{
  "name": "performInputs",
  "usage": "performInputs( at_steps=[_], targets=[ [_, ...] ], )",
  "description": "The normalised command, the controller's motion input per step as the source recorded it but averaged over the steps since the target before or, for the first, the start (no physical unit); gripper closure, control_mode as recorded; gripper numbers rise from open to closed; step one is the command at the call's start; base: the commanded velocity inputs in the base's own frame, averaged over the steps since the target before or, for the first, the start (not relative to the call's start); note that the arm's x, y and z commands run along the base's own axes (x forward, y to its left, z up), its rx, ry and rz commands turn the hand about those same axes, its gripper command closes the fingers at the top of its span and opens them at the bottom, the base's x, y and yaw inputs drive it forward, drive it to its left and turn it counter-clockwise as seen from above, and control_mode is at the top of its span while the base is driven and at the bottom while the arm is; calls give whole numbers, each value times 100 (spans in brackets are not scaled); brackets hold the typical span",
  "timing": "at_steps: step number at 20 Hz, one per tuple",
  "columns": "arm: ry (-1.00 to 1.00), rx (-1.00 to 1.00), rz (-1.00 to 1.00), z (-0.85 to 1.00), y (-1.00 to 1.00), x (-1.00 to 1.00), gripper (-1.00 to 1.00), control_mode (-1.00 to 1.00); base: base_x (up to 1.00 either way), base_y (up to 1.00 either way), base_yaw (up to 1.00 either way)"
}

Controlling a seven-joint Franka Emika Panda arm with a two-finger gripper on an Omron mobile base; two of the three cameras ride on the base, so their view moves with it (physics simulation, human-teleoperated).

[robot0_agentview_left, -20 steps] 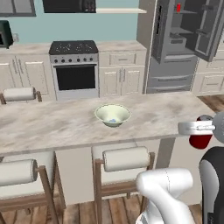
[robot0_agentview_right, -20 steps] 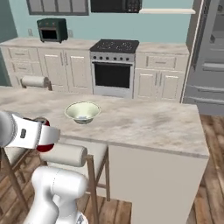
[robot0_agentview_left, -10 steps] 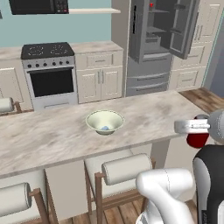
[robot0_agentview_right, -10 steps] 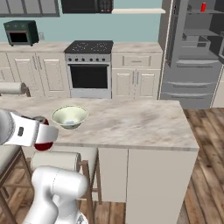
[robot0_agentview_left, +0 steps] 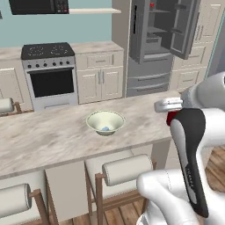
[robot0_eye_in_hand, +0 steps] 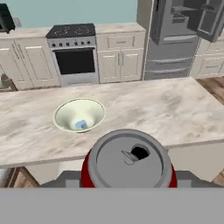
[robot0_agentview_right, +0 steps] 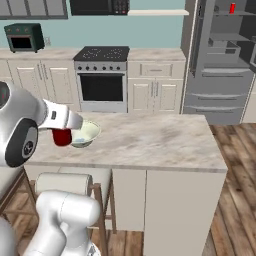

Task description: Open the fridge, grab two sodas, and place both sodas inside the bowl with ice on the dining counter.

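My gripper (robot0_agentview_left: pixel 172 116) is shut on a red soda can (robot0_agentview_left: pixel 172 118), held in the air just off the near right edge of the dining counter (robot0_agentview_left: pixel 52 136). In the hand view the can's silver top (robot0_eye_in_hand: pixel 129 159) sits low in the middle. The pale bowl (robot0_agentview_left: pixel 105 122) with blue ice bits stands on the counter, left of the can and beyond it. In the right base view the gripper (robot0_agentview_right: pixel 62 134) holds the can (robot0_agentview_right: pixel 62 137) beside the bowl (robot0_agentview_right: pixel 86 134). The grey fridge (robot0_agentview_left: pixel 158 39) stands open at the back, a second red soda (robot0_agentview_right: pixel 232 8) on a high shelf.
Cushioned stools (robot0_agentview_left: pixel 126 169) stand under the counter's near side. A black stove (robot0_agentview_left: pixel 48 70) and cream cabinets (robot0_agentview_left: pixel 100 77) line the back wall. A toaster oven (robot0_agentview_right: pixel 22 37) sits at the far left. Wooden floor (robot0_agentview_right: pixel 237 190) lies right of the counter.
The whole scene has shifted in both base views, so the base has driven. The can stays in my gripper, which now sits closer to the bowl.
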Motion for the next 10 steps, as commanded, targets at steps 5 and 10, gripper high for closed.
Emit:
performInputs(
  at_steps=[5,10],
  targets=[
    [14,-6,38,1,0,68,100,-100,0,0,0],
    [21,-16,30,0,31,51,100,-100,0,0,0]
  ],
)
